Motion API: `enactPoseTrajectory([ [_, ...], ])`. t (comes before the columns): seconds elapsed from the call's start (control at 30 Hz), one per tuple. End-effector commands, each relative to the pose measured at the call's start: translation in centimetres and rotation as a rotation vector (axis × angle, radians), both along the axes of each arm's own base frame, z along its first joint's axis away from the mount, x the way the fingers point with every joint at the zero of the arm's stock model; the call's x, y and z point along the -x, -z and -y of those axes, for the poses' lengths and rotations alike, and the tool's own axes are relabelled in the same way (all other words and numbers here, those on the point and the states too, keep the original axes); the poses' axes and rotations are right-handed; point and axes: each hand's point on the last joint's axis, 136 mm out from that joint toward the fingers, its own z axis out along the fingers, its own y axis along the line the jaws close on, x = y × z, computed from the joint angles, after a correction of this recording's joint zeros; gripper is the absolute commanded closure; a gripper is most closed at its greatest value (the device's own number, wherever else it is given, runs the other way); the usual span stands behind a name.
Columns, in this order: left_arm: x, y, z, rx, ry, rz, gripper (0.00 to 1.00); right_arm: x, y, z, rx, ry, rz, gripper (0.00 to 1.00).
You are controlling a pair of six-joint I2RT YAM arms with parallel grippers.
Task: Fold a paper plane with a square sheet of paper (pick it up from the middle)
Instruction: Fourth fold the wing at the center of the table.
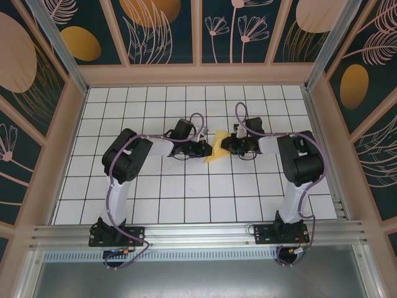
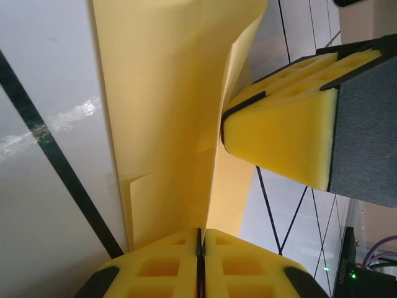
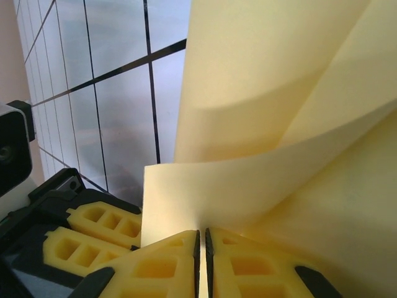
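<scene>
While the left gripper (image 2: pixel 200 248) pinches the folded yellow paper (image 2: pixel 161 112) between its fingertips, the right gripper (image 3: pixel 202 248) is slightly open at another edge on the opposite side; the paper spreads just ahead of both.

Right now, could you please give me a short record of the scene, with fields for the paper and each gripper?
paper: yellow paper, partly folded, layers curling apart
left gripper: shut on the yellow paper
right gripper: slightly open at the yellow paper
place: middle of the tiled table, between both grippers
folding: not yet finished
</scene>
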Motion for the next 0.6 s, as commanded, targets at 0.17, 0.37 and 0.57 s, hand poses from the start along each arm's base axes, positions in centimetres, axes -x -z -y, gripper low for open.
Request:
enactPoseTrajectory([
  [0.17, -0.8, 1.1, -0.7, -0.043, -0.054, 0.024, 0.76, 1.0, 2.6, 1.0, 0.073, 0.007, -0.089, 0.82],
  [0.37, -1.3, 1.5, -0.4, -0.048, -0.056, 0.027, 0.74, 0.7, 1.7, 0.6, 0.039, 0.001, -0.061, 0.79],
  [0.57, -1.5, 2.6, -0.8, -0.089, -0.059, 0.023, 0.78, 0.5, 0.3, 0.2, 0.006, -0.010, -0.026, 0.76],
])
